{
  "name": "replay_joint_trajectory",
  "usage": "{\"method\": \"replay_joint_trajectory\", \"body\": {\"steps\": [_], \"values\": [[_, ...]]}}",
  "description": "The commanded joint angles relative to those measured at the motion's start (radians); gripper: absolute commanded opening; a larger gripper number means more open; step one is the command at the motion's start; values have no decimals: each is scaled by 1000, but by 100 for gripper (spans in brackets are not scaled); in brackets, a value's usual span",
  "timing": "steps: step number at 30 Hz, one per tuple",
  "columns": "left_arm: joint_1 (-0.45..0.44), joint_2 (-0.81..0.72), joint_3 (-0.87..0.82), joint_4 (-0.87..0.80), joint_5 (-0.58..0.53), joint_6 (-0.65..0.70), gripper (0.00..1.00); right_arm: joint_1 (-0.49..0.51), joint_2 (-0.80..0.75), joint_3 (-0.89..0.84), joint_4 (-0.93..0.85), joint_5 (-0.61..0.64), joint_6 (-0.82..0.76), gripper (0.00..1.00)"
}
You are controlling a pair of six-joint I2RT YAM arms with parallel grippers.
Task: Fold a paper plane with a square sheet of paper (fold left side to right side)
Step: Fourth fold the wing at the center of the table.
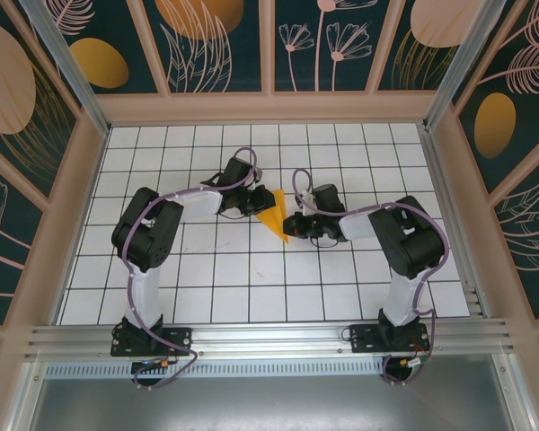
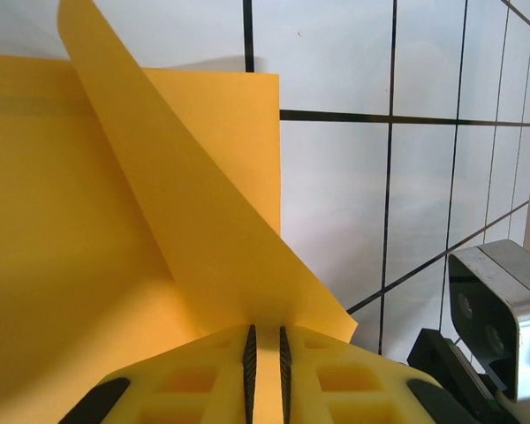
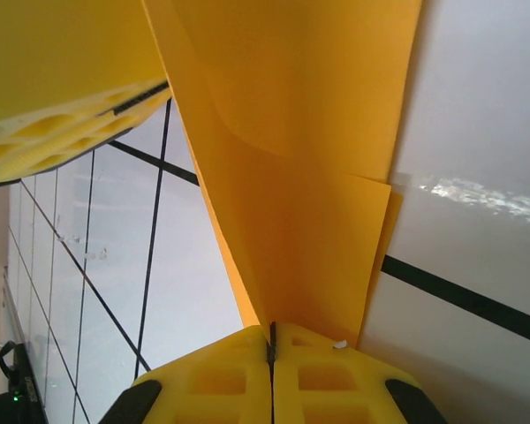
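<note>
I'm seeing the sheet of paper (image 1: 274, 215) lying mid-table (image 1: 251, 278), between both grippers: the left gripper (image 1: 257, 205) sitting at its left edge, the right gripper (image 1: 295, 224) at its right edge, slightly nearer the arm bases.

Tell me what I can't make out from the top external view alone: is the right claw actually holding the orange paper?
Observer: Yes. In its wrist view the right claw is shut, with the orange paper emerging from between its jaws.
Operator: And the left claw?
Observer: The left claw shows a narrow gap with a raised flap running into it. Whether it pinches, I cannot tell.
Operator: Is the sheet flat?
Observer: No. The left wrist view shows one flap lifted diagonally over a flat layer on the tiles.
</note>
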Motion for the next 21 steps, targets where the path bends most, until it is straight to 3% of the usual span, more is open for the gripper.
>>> {"method": "replay_joint_trajectory", "body": {"steps": [1, 7, 21], "values": [[-7, 19, 22, -20, -5, 14, 21, -14, 12, -21, 67, -41, 40, 8], [-6, 36, 22, -19, -6, 16, 34, -16, 14, -33, 96, -48, 63, 8], [-7, 78, 25, -24, -24, 17, 44, -18, 35, -40, 122, -59, 91, 9]]}}
